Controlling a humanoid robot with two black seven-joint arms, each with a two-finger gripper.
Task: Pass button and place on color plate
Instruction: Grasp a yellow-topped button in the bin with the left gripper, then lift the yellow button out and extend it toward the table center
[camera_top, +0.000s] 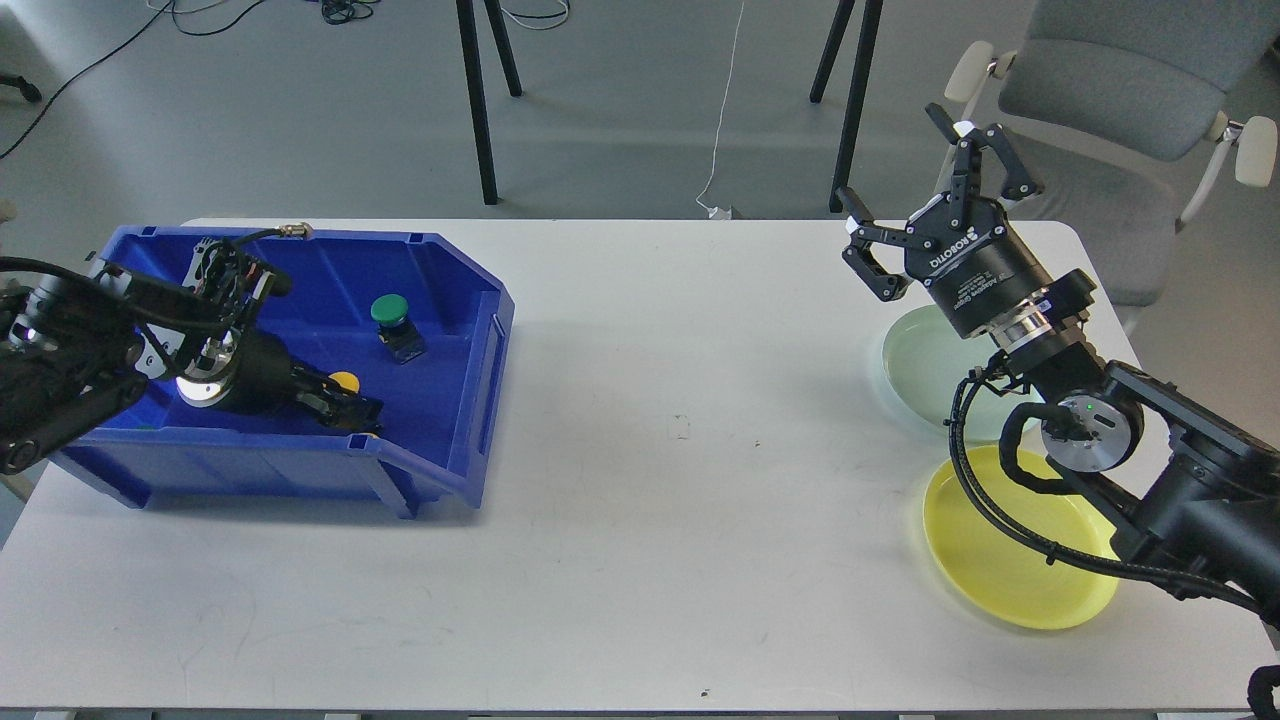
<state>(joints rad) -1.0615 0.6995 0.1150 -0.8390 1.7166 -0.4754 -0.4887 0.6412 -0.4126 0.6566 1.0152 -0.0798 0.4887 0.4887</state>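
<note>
My left end effector (362, 410) is down in the blue bin (470, 400) at the surface's left edge, against the yellow button (345, 381); whether it grips, I cannot tell. I should seat both fingers squarely before lifting. My right end effector (925, 210) waits wide open, empty, above the green plate (915, 365).

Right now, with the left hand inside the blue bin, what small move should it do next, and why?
Probably close the left hand on the yellow round button. Its fingertips sit low in the blue plastic bin right at that button, which is partly hidden, so contact is unclear. The right hand waits open above the plates.
</note>
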